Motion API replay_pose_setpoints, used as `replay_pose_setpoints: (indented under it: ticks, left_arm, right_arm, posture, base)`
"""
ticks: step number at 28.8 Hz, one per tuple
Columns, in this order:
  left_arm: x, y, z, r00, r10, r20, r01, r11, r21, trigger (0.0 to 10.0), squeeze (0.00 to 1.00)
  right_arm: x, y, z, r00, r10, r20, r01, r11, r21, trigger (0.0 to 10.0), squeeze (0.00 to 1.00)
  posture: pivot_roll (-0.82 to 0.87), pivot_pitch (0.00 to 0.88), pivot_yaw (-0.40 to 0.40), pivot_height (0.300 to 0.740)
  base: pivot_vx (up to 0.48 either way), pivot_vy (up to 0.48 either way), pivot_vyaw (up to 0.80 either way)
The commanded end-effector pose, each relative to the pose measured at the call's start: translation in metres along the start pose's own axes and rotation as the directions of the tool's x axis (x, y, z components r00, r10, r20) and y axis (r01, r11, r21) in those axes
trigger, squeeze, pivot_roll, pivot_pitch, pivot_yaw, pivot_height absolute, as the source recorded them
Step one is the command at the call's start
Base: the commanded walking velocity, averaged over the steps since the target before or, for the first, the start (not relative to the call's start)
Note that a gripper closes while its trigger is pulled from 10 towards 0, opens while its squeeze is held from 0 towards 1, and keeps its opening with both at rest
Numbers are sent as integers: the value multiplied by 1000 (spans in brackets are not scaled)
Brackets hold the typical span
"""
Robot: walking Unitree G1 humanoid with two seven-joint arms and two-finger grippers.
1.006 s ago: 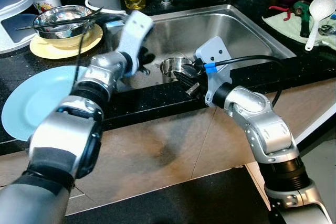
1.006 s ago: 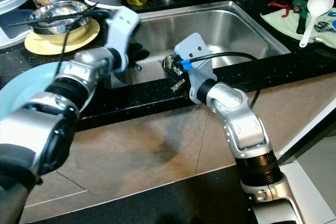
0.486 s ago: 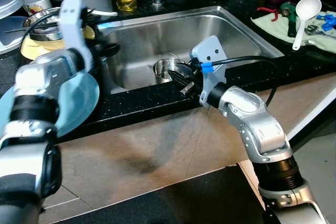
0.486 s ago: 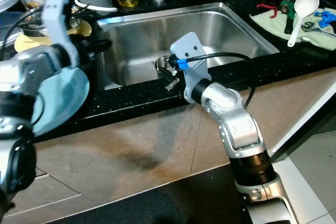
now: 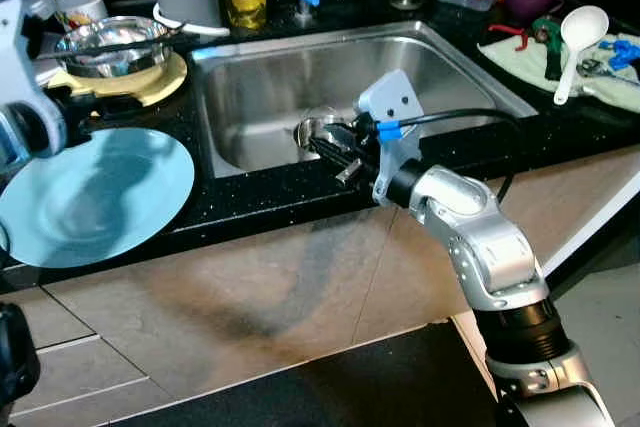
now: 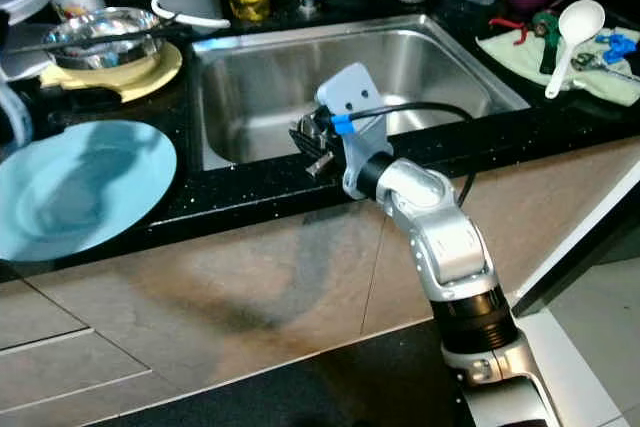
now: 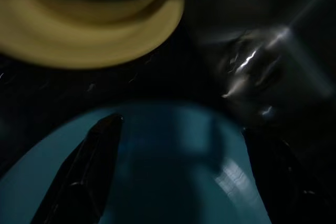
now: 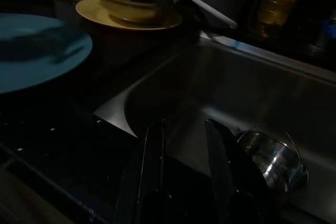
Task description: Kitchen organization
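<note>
I've got the right end effector (image 5: 335, 145) poised over the near edge of the sink (image 5: 460, 57), fingers slightly parted and holding nothing. The small steel cup (image 8: 273, 161) sits upright on the sink floor just beyond and to the left of those fingertips, so I judge the right arm the nearer one for it. The left end effector (image 7: 178, 177) hovers over the blue plate (image 5: 95, 197) on the worktop (image 5: 250, 187), fingers spread wide, empty. The right wrist view gives me what the head views don't: the cup is clearly apart from the fingers, off to one side. The left wrist view adds the yellow plate (image 7: 89, 35) just past the blue one.
</note>
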State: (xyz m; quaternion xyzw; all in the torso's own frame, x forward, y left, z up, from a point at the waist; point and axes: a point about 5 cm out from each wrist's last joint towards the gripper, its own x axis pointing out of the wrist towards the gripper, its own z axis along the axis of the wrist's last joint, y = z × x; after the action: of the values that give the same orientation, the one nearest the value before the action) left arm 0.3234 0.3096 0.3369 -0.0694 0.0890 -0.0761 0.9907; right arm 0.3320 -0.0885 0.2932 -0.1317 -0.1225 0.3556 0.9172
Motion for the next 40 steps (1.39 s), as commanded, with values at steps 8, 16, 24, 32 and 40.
replay_pose_setpoints:
  ticks: [8,16,24,32,40]
  left_arm:
    - [-27,30,-10,982,129,-141,-122,991,59,10000,757]
    - [-45,75,-28,900,383,-206,-368,923,109,10000,0]
    - [-44,84,-39,885,413,-215,-407,911,71,10000,0]
    - [-32,74,-47,939,276,-203,-299,950,-90,10000,0]
    - [-29,68,-45,964,196,-179,-226,960,-164,0,0]
  right_arm:
    - [0,3,0,1000,29,7,-29,1000,4,10000,0]
    - [0,4,-1,999,38,2,-38,999,4,10000,0]
    - [0,4,-1,999,43,2,-43,999,0,10000,0]
    - [-1,3,1,999,42,6,-42,999,-9,10000,0]
    - [-1,3,2,999,42,11,-41,999,-14,10000,0]
  posture:
    - [-34,188,-13,740]
    - [-35,190,-15,740]
    - [-35,192,-17,740]
    - [-43,190,-16,740]
    - [-43,187,-17,740]
  base:
    - [0,0,0]
    - [0,0,0]
    - [0,0,0]
    - [0,0,0]
    - [0,0,0]
